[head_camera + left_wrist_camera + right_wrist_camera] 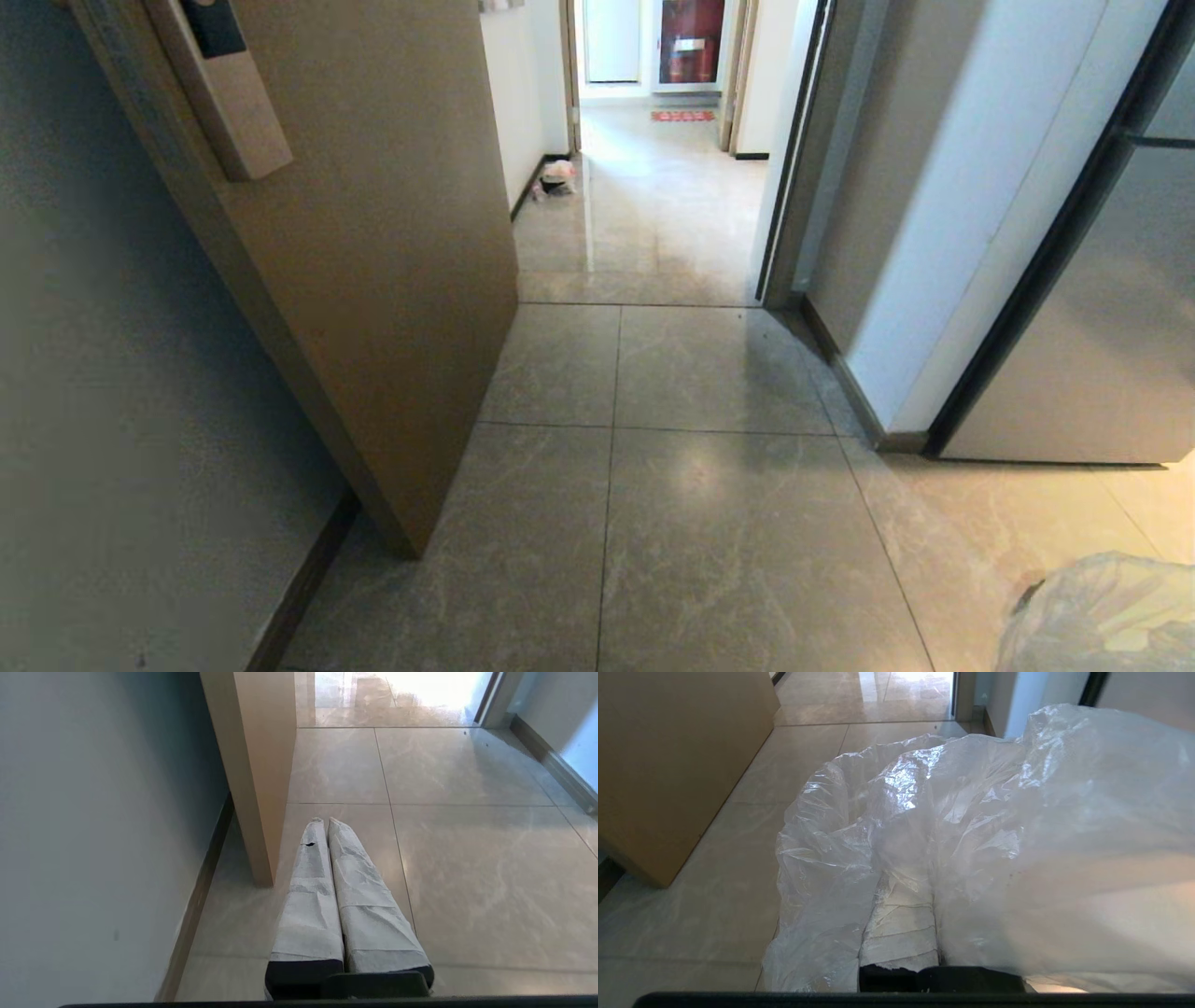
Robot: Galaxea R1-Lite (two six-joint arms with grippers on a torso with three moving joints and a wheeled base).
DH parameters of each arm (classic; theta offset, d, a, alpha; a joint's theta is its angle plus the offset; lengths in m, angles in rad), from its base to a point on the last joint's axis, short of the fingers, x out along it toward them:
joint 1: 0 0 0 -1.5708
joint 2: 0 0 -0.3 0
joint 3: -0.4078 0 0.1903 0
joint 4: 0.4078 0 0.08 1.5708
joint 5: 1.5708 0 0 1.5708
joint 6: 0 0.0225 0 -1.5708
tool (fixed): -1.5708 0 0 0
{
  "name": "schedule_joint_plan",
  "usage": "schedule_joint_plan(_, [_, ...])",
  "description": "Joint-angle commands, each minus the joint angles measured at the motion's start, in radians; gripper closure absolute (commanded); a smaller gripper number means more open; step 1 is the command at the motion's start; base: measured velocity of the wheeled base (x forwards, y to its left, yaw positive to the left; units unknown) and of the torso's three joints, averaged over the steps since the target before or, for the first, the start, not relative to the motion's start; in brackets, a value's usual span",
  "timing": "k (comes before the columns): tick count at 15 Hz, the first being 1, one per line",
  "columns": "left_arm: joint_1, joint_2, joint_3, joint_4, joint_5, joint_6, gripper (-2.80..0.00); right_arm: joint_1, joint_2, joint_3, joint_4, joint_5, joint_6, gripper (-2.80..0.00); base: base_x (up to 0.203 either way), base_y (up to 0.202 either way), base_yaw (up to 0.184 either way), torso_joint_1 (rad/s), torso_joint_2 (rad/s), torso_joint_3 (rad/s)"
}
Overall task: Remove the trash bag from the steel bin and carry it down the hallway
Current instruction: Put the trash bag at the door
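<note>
- Crinkled clear plastic of the trash bag [971,826] fills most of the right wrist view, bunched and billowed with no clear long axis to be made out; its loose folds are spread up and away from the fingers toward the doorway.
- In the head view only a corner of the trash bag [1102,611] is seen, at the lower right of the frame, above the glossy tiled floor [709,523].
- The right gripper [901,891] is closed together on the trash bag: one paper-wrapped finger [901,933] is seen through the plastic, and the film is gathered around it. The second finger is hidden by the bag.
- The left gripper [325,821] is seen in the left wrist view with its two wrapped fingers [308,896] pressed side by side, tips touching, nothing between them; it is pointed forward and slanting down over the floor, beside the edge of a tan door [261,779].
- The hallway [653,205] is seen at the upper middle of the head view, past the open tan door [373,233] on the left and a white wall [934,205] on the right.
- A small pinkish-white bundle [557,175] is seen lying on the hallway floor against the left-hand wall, well apart from the trash bag.
</note>
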Motion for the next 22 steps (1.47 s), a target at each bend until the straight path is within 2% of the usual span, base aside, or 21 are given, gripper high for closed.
schedule_joint_plan(1, [0.000,-0.001,0.000,-0.001,0.000,0.000,0.00,0.000,0.000,0.003,0.000,0.000,0.000,0.00,0.193,0.000,0.001,0.003,0.00,0.005])
schedule_joint_plan(19, [0.000,-0.001,0.002,-0.002,-0.001,-0.002,0.00,0.000,0.000,0.003,0.000,0.000,0.000,0.00,0.193,0.000,0.000,0.003,0.00,0.001])
schedule_joint_plan(22, [0.000,0.000,0.002,-0.001,-0.001,-0.002,0.00,0.000,0.000,0.003,0.000,0.000,0.000,0.00,0.098,0.000,0.002,0.002,0.00,0.003])
